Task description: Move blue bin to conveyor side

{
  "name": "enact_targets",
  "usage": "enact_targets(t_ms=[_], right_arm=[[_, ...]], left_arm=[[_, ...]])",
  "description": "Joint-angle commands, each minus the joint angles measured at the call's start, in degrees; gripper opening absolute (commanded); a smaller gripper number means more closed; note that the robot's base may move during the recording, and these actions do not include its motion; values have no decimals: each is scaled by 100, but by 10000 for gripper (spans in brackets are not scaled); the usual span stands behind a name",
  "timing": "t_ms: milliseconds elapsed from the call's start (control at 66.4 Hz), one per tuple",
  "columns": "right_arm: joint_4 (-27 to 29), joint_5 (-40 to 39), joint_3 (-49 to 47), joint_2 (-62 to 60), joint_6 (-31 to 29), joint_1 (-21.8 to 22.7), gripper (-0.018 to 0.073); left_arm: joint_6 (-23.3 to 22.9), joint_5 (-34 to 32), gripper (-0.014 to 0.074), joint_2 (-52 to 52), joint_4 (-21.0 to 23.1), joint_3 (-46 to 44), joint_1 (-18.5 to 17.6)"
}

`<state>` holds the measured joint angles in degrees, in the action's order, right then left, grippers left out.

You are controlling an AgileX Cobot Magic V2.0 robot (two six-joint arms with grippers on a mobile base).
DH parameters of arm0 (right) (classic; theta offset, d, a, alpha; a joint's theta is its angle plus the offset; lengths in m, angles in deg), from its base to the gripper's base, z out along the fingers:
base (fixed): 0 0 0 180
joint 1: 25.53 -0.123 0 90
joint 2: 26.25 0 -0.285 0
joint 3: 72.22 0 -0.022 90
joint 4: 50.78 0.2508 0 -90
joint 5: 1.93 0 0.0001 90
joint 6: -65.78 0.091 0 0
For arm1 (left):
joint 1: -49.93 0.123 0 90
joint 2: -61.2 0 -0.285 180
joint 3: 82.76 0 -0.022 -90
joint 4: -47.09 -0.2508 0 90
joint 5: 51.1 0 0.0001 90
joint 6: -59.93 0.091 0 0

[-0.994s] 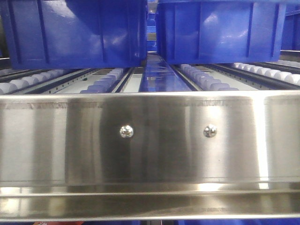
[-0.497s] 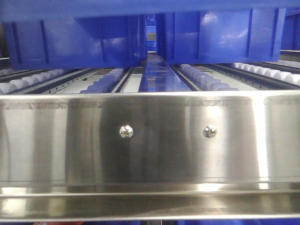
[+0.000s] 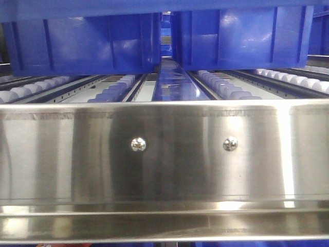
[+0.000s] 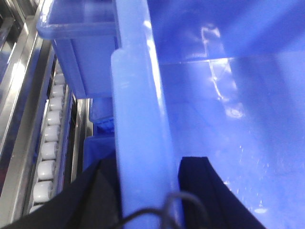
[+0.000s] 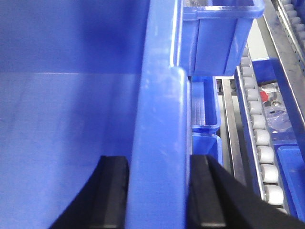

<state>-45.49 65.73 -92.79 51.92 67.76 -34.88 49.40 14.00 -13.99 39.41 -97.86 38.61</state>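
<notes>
I hold the blue bin by its two opposite rims. In the left wrist view my left gripper [image 4: 150, 164] is shut on the bin's thick pale-blue rim [image 4: 138, 95], one black finger outside and one inside. In the right wrist view my right gripper [image 5: 159, 162] is shut on the bin's other rim [image 5: 159, 95] the same way. The bin's glossy inside walls fill both wrist views. In the front view a blurred blue band [image 3: 154, 7] across the top edge is part of the bin. The dark conveyor belt is out of view.
A shiny stainless-steel roller rack rail [image 3: 164, 154] fills the front view. Two other blue bins [image 3: 82, 46] [image 3: 241, 38] sit on its white rollers [image 3: 226, 87]. More blue bins [image 4: 76, 28] [image 5: 219, 33] and rollers [image 4: 47, 143] [image 5: 262, 138] lie beside the held bin.
A blue band of the held bin has come into the top of the front view and now covers the upper parts of the two bins behind. The rack has not moved.
</notes>
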Motion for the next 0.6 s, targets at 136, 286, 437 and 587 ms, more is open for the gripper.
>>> enact_targets(t_ms=[136, 286, 437, 587], right_arm=[[-308, -515, -79, -135, -45, 36, -78], [-308, -532, -79, -135, -45, 36, -78], [-308, -649, -79, -135, -45, 36, -78], [-308, -716, -79, -135, -45, 36, -78]], left_arm=[[86, -914, -20, 155, -285, -71, 5], [86, -1027, -20, 155, -285, -71, 5], [86, -1212, -20, 155, -319, -71, 5], [86, -1436, -20, 155, -319, -71, 5]])
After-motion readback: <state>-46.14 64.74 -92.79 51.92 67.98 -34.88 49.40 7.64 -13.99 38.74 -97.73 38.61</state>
